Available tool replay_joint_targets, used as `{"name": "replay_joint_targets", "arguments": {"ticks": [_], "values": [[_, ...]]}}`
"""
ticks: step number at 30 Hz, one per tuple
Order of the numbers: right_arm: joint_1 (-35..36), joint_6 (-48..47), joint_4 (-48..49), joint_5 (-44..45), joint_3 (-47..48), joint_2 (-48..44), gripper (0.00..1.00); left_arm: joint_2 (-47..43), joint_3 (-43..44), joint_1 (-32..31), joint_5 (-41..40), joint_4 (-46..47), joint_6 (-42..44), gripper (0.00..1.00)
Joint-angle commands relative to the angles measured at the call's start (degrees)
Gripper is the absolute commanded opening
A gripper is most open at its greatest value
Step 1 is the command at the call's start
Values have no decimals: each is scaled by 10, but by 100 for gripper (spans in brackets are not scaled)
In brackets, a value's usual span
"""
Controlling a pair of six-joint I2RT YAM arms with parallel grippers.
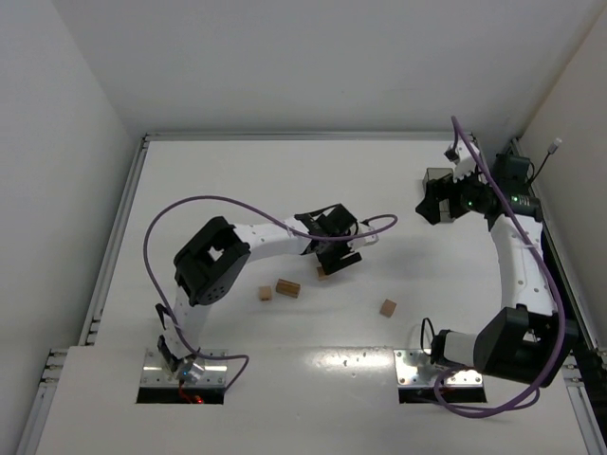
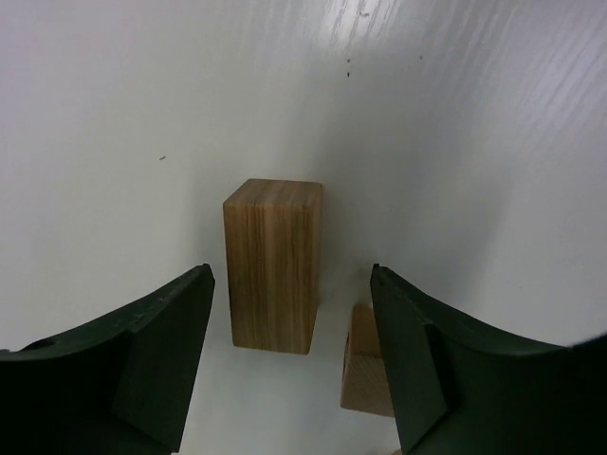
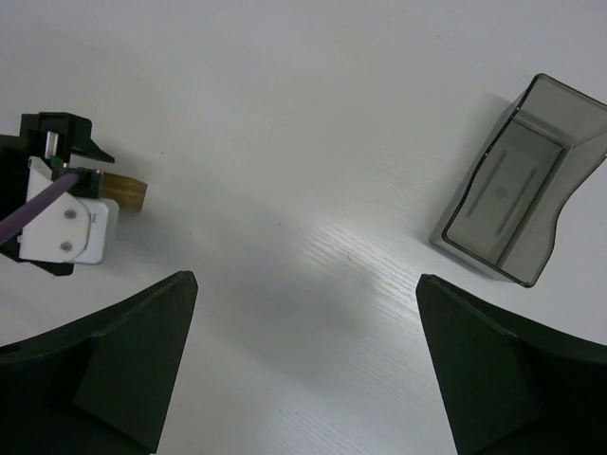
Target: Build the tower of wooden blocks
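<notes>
Single wood block standing untouched between open jaws of left gripper [image 2: 291,284] | right gripper [image 3: 305,284] hanging open | grey translucent box [image 3: 526,180] sitting upper-right

The left arm [image 1: 237,248] reaches out from its base, elbow bent high, forearm stretched toward the middle. The left pincer [image 1: 334,248] points steeply down, its two dark fingers [image 2: 161,351] parted and clamped on nothing. Over on the other side, the right arm [image 1: 520,270] curves up along the right edge with its wrist turned inward. The right pincer [image 1: 436,204] is spread wide, jaws well apart, gripping nothing at all.
</notes>
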Motion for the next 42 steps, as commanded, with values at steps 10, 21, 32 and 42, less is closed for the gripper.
{"name": "replay_joint_targets", "arguments": {"ticks": [10,21,32,42], "values": [[-5,-6,-14,-48,28,26,93,-23,-12,51,48,21,-19,0],[43,-167,-167,-347,88,126,89,-229,-271,230,500,445,-314,0],[216,-360,-389,-360,274,274,76,-235,-271,219,613,522,-412,0],[293,-409,-454,-339,329,338,70,-230,-248,204,645,486,-393,0]]}}
